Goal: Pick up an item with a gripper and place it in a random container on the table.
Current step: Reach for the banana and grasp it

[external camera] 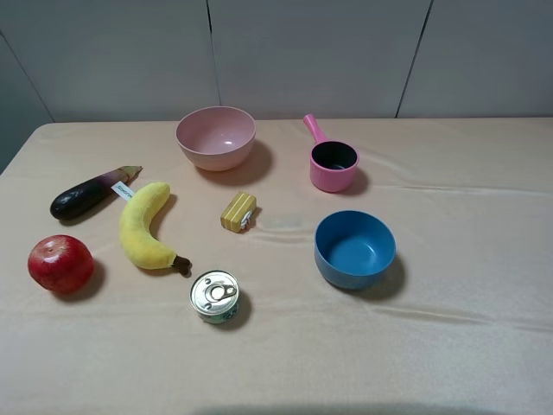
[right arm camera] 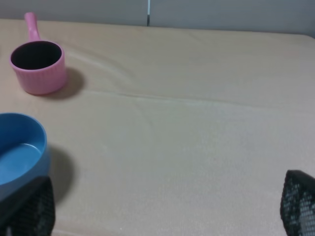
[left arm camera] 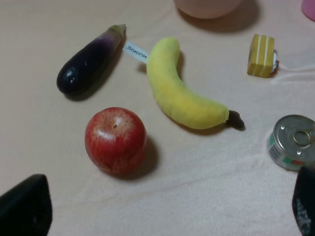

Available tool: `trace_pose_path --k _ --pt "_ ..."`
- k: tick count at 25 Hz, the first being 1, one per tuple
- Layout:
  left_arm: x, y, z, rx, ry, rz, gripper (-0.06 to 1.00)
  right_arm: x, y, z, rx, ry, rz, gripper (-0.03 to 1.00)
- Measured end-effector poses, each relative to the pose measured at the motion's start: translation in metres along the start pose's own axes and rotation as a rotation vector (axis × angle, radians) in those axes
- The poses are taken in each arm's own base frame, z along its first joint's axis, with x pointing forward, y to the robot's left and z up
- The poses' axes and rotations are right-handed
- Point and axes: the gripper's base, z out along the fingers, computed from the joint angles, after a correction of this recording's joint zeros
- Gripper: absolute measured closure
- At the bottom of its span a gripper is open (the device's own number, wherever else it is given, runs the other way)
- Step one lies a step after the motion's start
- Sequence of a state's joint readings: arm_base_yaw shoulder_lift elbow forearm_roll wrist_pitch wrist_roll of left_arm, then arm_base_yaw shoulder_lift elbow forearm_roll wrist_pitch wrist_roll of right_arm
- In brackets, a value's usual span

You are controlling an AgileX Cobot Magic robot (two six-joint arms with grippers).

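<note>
Hovering open and empty, the black left gripper (left arm camera: 165,214) faced the yellow plush banana (left arm camera: 177,96) just ahead, jaws apparently spread to straddle it; the round pale pink bowl (left arm camera: 206,7) sat beyond.

Bright even light, soft shadows, slight wrist-view blur

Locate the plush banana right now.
In the exterior high view, the plush banana lies on the left of the table, right of the eggplant and red apple, its stem toward the tin can.
</note>
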State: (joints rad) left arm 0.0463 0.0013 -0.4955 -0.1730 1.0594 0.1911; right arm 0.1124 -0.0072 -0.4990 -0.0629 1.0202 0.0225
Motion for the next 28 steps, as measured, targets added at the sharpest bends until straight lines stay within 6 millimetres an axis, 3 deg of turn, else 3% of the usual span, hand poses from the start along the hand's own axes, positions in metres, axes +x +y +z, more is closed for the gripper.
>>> trace_pose_path --k 28 --pt "0.0000 0.0000 0.0000 0.000 0.000 0.000 -0.05 0.0000 0.0000 0.0000 0.000 0.000 0.000 0.27"
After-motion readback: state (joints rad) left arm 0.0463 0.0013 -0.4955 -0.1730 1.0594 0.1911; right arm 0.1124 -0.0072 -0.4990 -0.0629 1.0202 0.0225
